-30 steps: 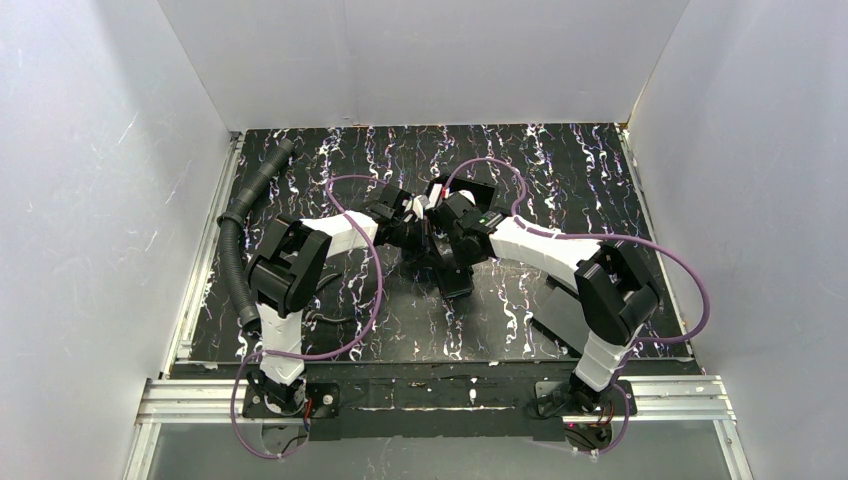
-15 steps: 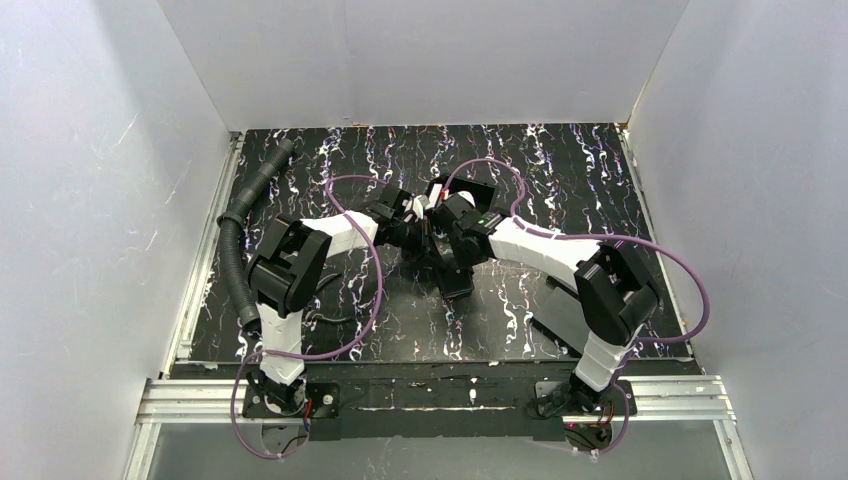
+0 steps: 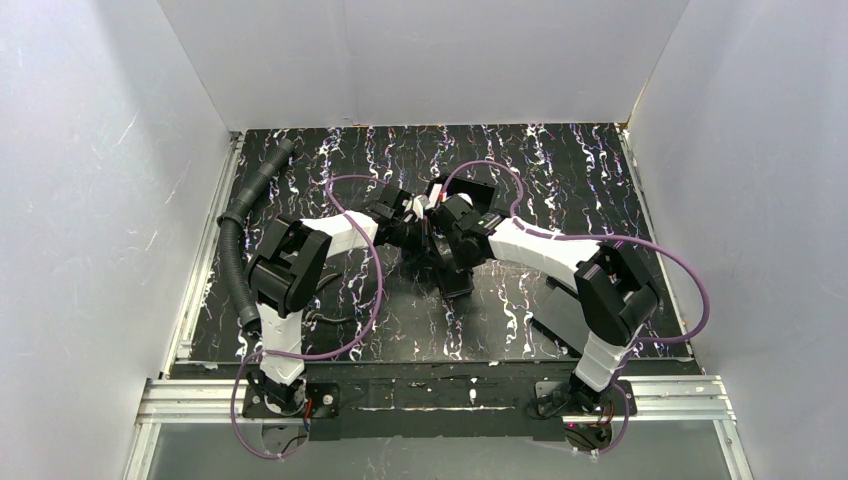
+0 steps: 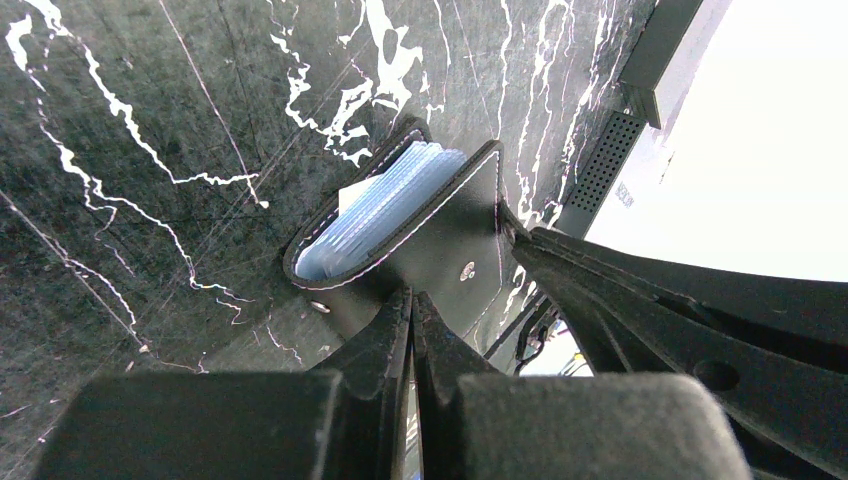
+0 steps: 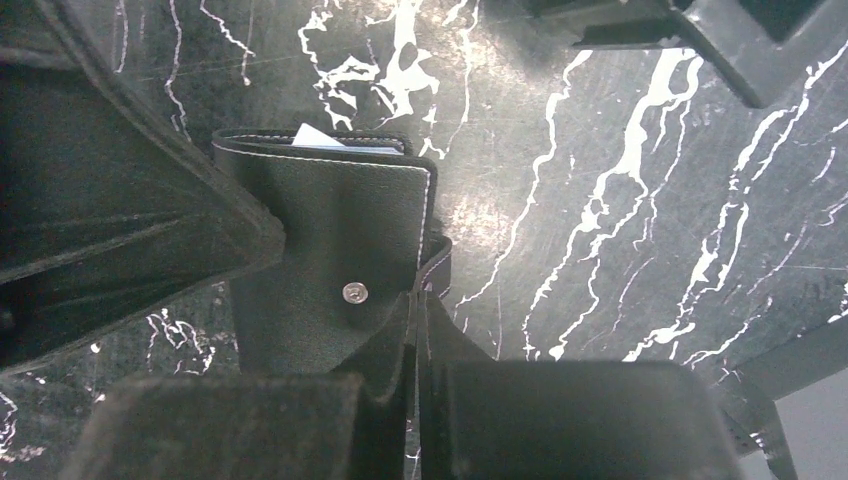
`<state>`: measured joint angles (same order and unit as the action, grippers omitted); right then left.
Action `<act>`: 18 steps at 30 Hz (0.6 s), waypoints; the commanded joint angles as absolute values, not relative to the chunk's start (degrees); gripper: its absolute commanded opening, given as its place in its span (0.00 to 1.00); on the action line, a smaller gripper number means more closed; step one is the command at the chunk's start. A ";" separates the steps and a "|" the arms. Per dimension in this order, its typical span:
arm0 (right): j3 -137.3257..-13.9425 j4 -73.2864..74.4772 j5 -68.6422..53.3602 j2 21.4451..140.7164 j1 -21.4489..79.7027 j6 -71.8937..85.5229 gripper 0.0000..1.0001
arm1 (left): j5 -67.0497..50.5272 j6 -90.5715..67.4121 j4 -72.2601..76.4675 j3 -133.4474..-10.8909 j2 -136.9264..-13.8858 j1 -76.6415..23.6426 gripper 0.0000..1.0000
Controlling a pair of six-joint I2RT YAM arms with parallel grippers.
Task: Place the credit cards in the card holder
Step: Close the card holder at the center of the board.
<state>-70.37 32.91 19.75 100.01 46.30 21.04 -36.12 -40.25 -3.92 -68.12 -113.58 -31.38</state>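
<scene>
The big black surface (image 3: pixel 560 160) has white squiggly lines all over it and white walls around it. Two arms reach over it from the near edge. The left arm (image 3: pixel 330 232) and the right arm (image 3: pixel 540 248) meet in the middle of the surface. A long black bumpy hose (image 3: pixel 240 235) lies along the left side. Thin purple cables (image 3: pixel 370 300) loop around both arms.

A black tray (image 3: pixel 490 192) sits just behind the spot where the arms meet. A flat black slab (image 3: pixel 560 312) lies near the right arm's base. The card holder sticks out just in front of the two claws.

The card holder (image 4: pixel 440 235) is in the middle of the surface, between the two claws. It is small and black with pale stitching on its edges. Its open side points away from the arms.

The left claw (image 4: pixel 411 310) is pinched tight on the left edge of the card holder. The right claw (image 5: pixel 417 320) is pinched tight on the edge of its flap. The two claws are very close to each other.

Pale blue sleeves (image 4: pixel 375 205) show inside the card holder. A small white corner (image 5: pixel 315 137) pokes out of its top. A tiny silver snap button (image 5: pixel 352 292) sits on the flap, just beside the right claw's tips.
</scene>
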 commanded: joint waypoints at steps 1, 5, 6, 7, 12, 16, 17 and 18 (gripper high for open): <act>-69.18 30.57 14.93 96.32 45.93 21.09 0.01 | -31.24 -37.71 -9.49 -66.86 -117.32 -33.40 0.00; -65.61 26.43 7.67 93.72 43.44 23.08 0.01 | -31.07 -37.70 -9.49 -66.56 -116.97 -33.49 0.00; -64.33 24.65 5.05 92.87 42.43 23.64 0.01 | -31.11 -37.71 -9.49 -66.48 -116.90 -33.49 0.00; -63.05 23.03 2.52 91.97 41.64 24.21 0.01 | -31.11 -37.62 -9.49 -66.45 -116.83 -33.46 0.00; -59.68 19.32 -4.62 89.58 38.23 25.94 0.01 | -31.32 -37.62 -9.58 -66.65 -116.81 -33.57 0.00; -55.89 14.95 -10.63 87.57 34.03 27.23 0.01 | -31.41 -37.21 -9.94 -66.84 -116.76 -33.66 0.00; -55.25 13.90 -12.68 87.03 33.15 27.22 0.01 | -31.26 -37.00 -10.20 -66.96 -116.71 -33.66 0.00; -54.50 12.56 -14.21 86.38 32.38 27.42 0.01 | -31.21 -36.85 -10.42 -67.08 -116.72 -33.66 0.00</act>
